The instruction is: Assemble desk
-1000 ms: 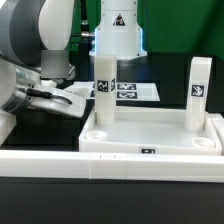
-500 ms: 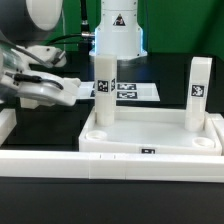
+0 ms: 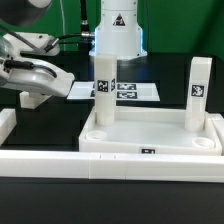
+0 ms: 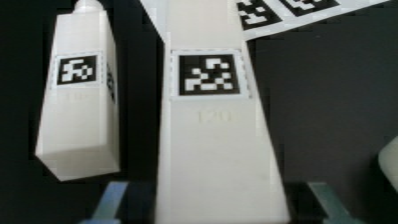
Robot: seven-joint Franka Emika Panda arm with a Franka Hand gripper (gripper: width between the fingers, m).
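Observation:
The white tabletop (image 3: pixel 150 140) lies upside down like a tray in the middle of the exterior view. Two leg blocks stand upright in it, one at its left (image 3: pixel 104 88) and one at its right (image 3: pixel 198 90). My gripper (image 3: pixel 30 95) hangs at the exterior view's left, away from the tabletop. In the wrist view two more tagged legs show against the black table. My gripper (image 4: pixel 217 205) is closed on the end of the bigger-looking one (image 4: pixel 217 120). The other leg (image 4: pixel 80 100) lies beside it.
The marker board (image 3: pixel 128 91) lies behind the tabletop and also shows in the wrist view (image 4: pixel 294 12). A long white border rail (image 3: pixel 110 163) runs along the front, with a side piece (image 3: pixel 5 125) at the exterior view's left. A white edge (image 4: pixel 388 170) shows beside the gripper.
My arm has swung towards the exterior view's left and the hand has turned and shifted away from the tabletop. The tabletop and the two upright legs have not moved.

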